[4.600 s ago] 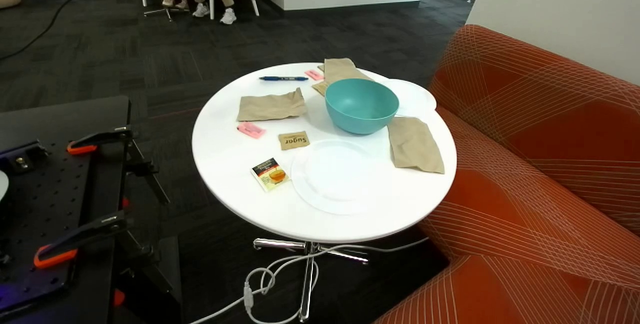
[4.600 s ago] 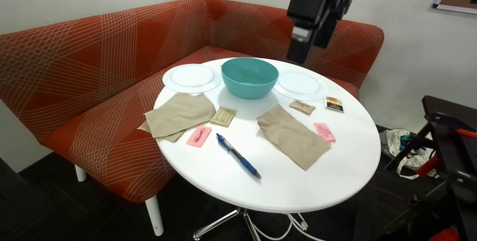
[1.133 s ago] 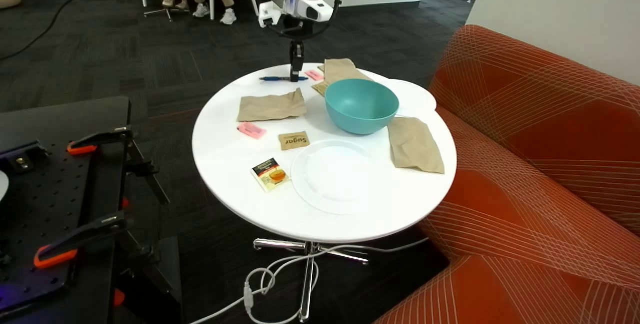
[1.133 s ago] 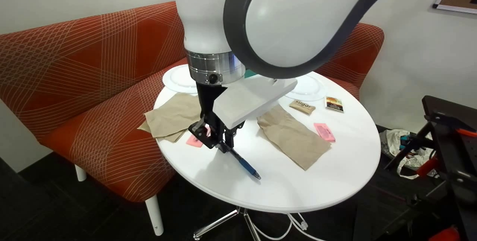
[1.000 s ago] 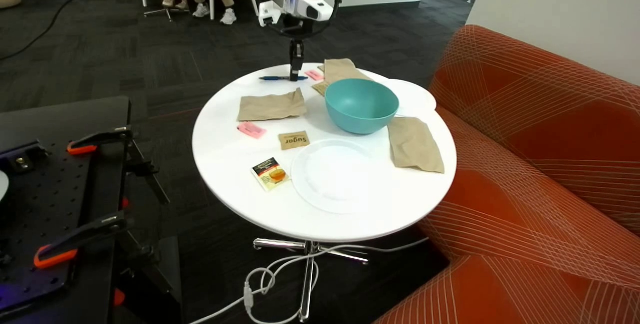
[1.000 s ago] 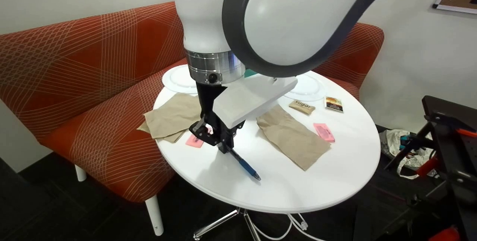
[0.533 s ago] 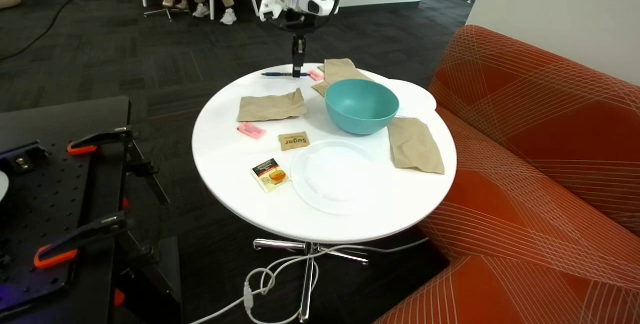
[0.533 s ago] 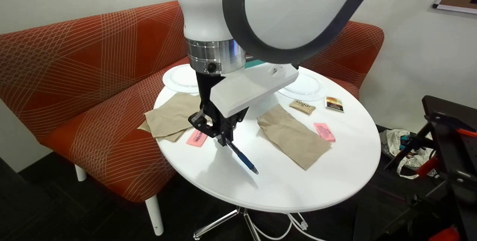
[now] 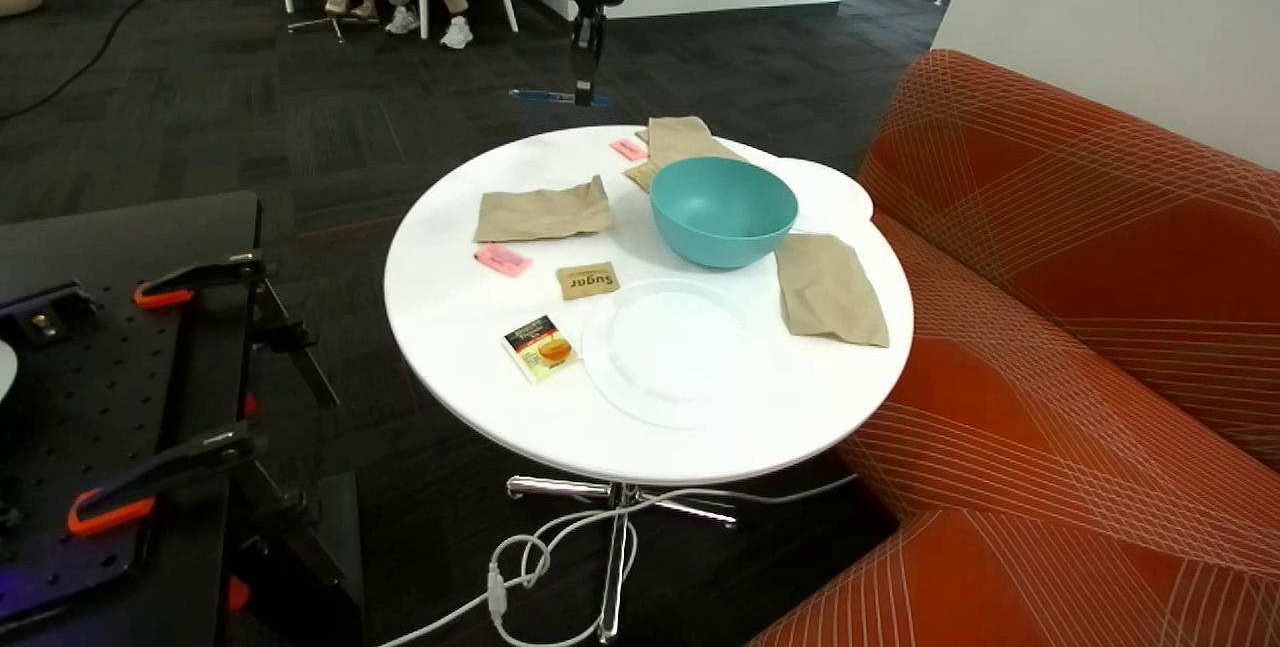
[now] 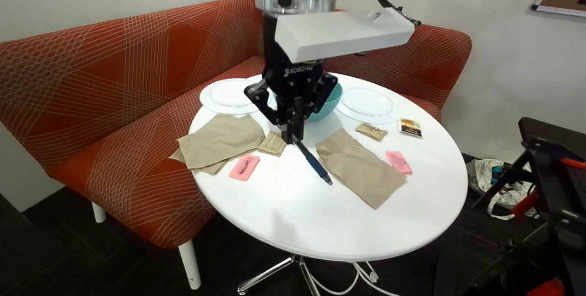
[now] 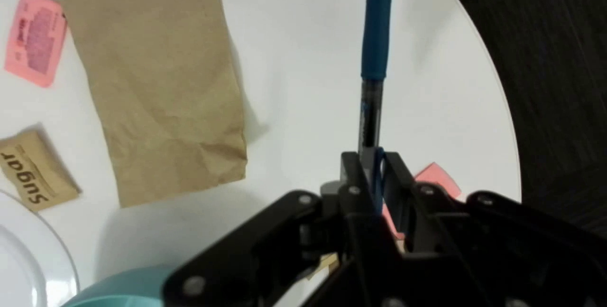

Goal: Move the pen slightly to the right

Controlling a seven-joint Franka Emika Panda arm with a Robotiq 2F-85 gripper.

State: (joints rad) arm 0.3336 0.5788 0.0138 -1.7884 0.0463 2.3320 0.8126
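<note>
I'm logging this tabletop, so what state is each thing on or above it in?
Pen: gripped, held above the table; whether its point is out, unclear.
Fingers: shut on the pen.
Bowl: upright.
Plates: lying flat.
Napkins: spread out, creased.
Sugar packet: printed side up; seal unclear.
Pink packets: lying flat; seal unclear.
Yellow-black packet: picture up.
Other brown packet: lying flat.
</note>
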